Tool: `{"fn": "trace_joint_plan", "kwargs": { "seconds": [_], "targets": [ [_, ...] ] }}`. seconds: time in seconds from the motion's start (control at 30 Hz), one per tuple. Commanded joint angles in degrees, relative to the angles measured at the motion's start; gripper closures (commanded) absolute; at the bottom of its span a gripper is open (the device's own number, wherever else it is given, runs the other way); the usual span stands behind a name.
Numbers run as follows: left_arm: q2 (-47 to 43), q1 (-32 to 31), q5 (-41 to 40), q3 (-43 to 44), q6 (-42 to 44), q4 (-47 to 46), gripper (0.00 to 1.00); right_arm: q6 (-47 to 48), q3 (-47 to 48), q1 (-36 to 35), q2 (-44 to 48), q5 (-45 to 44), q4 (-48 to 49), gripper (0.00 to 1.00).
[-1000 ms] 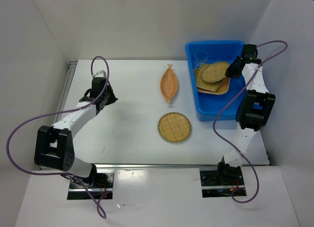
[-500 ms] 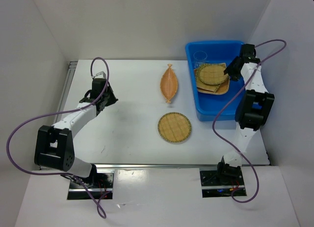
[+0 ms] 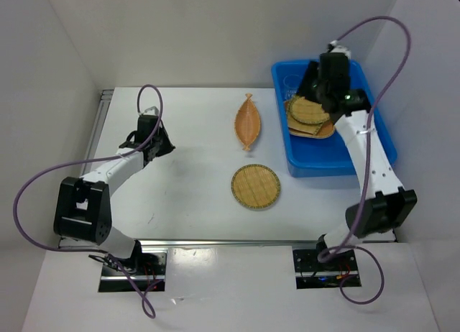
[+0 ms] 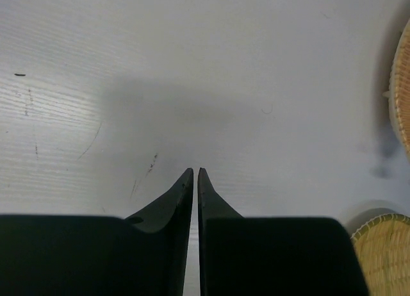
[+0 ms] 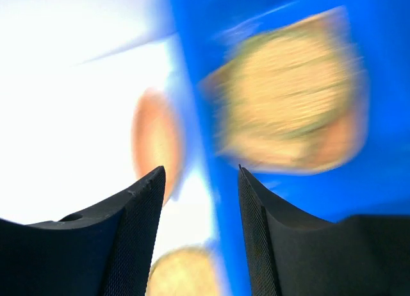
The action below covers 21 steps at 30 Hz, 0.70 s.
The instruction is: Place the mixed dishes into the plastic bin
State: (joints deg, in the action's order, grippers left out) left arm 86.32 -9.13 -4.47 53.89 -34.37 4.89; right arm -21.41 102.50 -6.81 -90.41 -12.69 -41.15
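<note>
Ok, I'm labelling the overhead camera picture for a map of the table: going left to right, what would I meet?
left hand → leaf-shaped bamboo tray → blue plastic bin

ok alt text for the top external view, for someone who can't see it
Seen from above, a blue plastic bin at far right holds stacked woven trays, the right arm reaching over it. A leaf-shaped tray and a round tray lie on the white table; the left arm sits at left.
</note>
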Motion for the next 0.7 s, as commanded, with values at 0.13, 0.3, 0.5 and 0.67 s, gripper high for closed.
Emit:
{"fn": "trace_joint_plan", "kwargs": {
  "seconds": [0.13,0.3,0.5,0.67],
  "targets": [
    [5.1,0.3,13.6,7.8,7.3,5.5,0.88,-1.4,-18.0,-11.4,11.9,12.0,2.0,0.45],
    [6.9,-1.3,26.9,7.2,8.0,6.9,0.81,0.2,-25.7,-18.4,13.9,13.9,-3.7,0.45],
    [10.0,-12.7,31.8,7.2,7.0,9.2,0.49,0.2,-32.6,-28.3,12.5,13.4,-5.2,0.45],
    [12.7,-17.9,34.1,4.7,2.3,5.6,0.12,0.2,-32.3,-28.9,12.0,11.5,-5.7,0.45]
  ]
}}
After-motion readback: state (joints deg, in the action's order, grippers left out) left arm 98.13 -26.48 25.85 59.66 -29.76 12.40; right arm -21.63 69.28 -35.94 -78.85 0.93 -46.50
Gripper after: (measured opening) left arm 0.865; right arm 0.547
